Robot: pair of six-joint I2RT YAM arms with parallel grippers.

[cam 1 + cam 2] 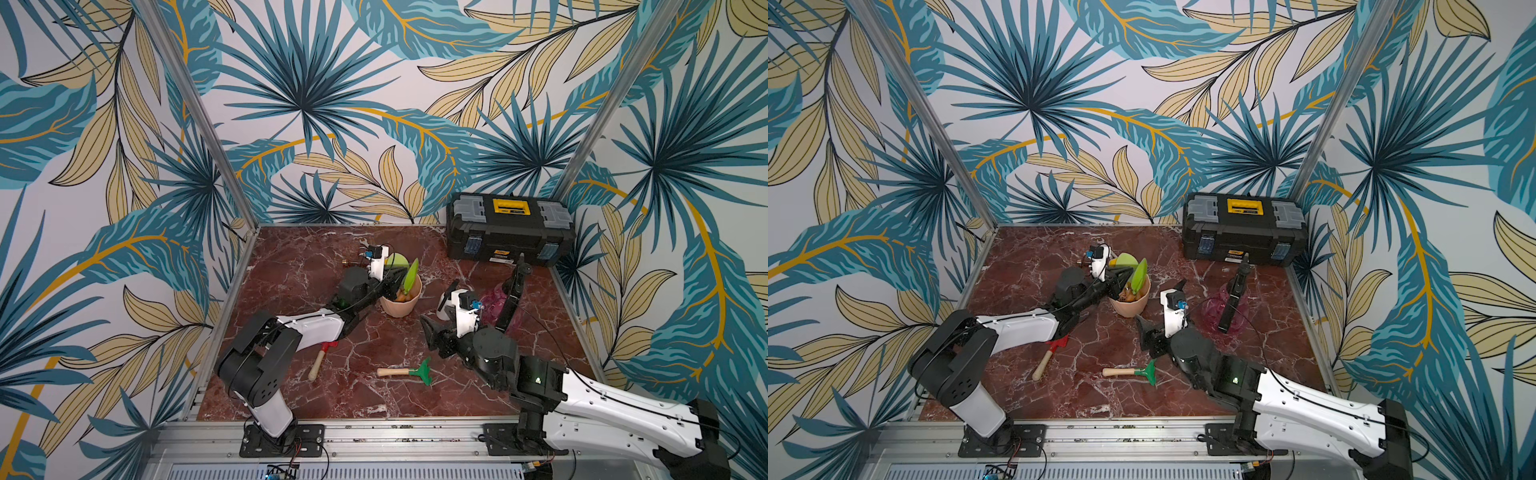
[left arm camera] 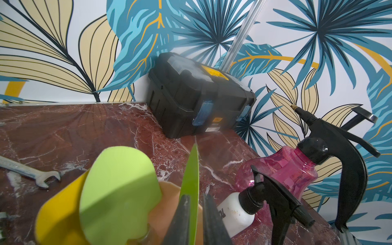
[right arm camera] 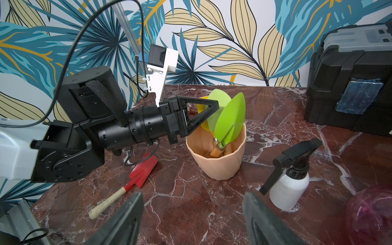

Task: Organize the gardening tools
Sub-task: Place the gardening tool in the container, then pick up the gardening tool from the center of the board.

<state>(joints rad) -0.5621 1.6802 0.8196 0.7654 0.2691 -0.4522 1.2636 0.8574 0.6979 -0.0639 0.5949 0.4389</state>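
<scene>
A peach pot stands mid-table with two green spades and a yellow spade upright in it. My left gripper is at the pot's rim, and the pointed green spade's blade stands between its fingers. The jaws are parted a little, with a gap on one side of the blade. The red spade and the green rake lie flat near the front. My right gripper hangs open over bare table, with nothing in it. The white spray bottle and the pink sprayer stand beside it.
The black-and-yellow toolbox sits shut in the back right corner. A metal wrench lies behind the pot on the left. The left arm's forearm reaches over the red spade's head. Metal rails edge the marble table.
</scene>
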